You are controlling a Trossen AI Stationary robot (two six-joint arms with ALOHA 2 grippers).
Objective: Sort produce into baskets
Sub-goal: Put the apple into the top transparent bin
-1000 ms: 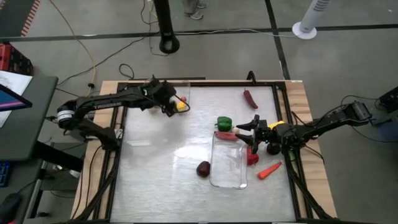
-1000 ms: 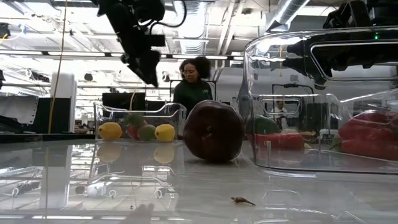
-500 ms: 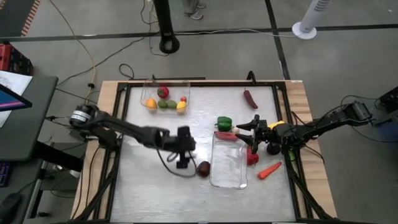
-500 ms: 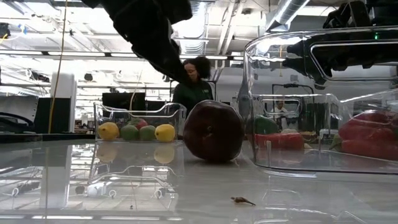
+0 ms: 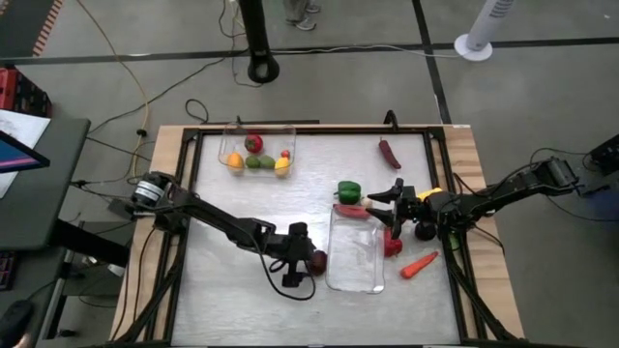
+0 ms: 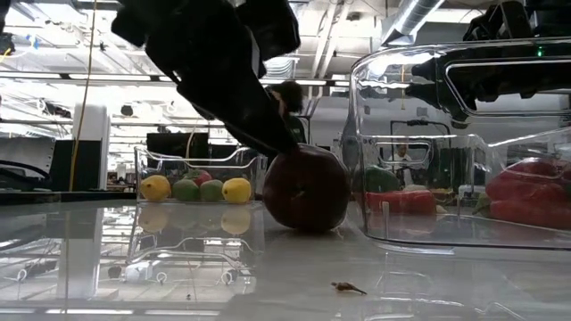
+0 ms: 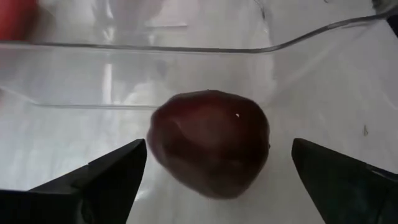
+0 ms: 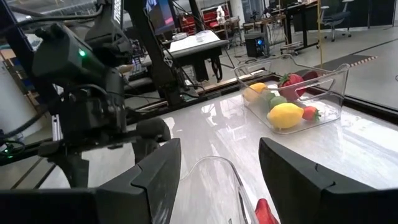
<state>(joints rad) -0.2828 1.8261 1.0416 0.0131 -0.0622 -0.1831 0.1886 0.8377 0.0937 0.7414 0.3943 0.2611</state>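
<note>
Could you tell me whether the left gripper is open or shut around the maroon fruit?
Open: the left gripper fingers straddle the maroon fruit with gaps.

No text, label, brand, number or sign can be read on anything in these views.

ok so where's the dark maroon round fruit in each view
High view: the dark maroon round fruit lies on the table just left of the clear plastic basket, at the left gripper.
Low view: centre, left of the same basket's wall.
Left wrist view: centre, between the open fingers.
Right wrist view: not visible.
Shared landmark: the clear basket beside it.
</note>
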